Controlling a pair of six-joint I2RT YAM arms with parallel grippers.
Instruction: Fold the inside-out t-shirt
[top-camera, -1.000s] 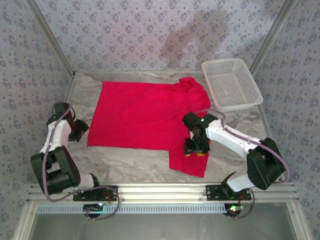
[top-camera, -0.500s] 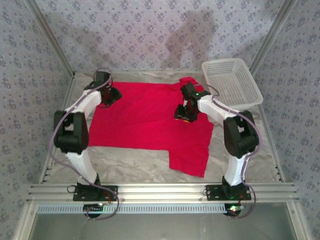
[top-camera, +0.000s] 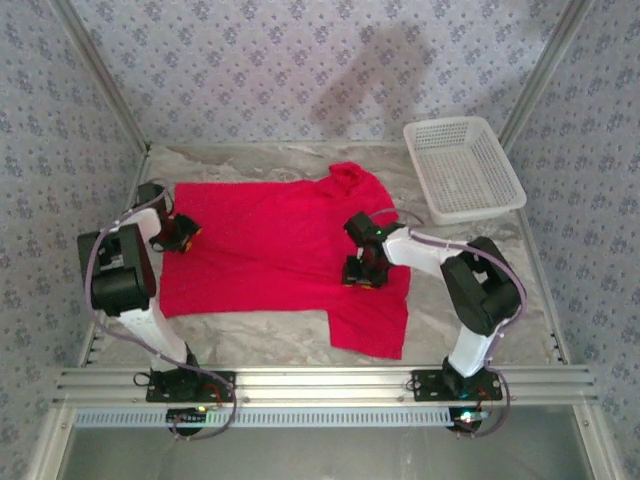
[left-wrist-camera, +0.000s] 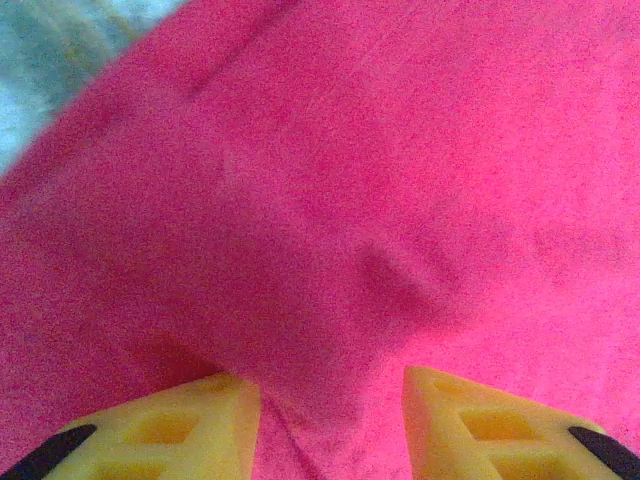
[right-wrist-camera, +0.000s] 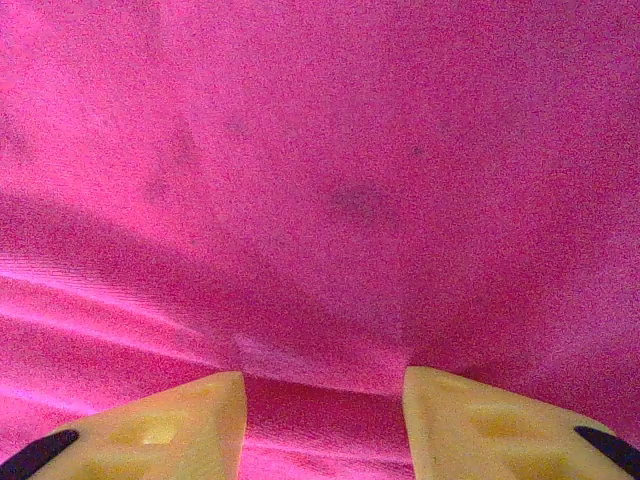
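No readable text, labels, brands or numbers on anything in view.

The inside-out t-shirt (top-camera: 270, 250), plain bright red, lies spread mostly flat on the table, one sleeve bunched at the far edge, the other extending toward the near edge.

Even, bright overhead light casts soft shadows on the back wall (top-camera: 380, 70); both wrist views are blurred.
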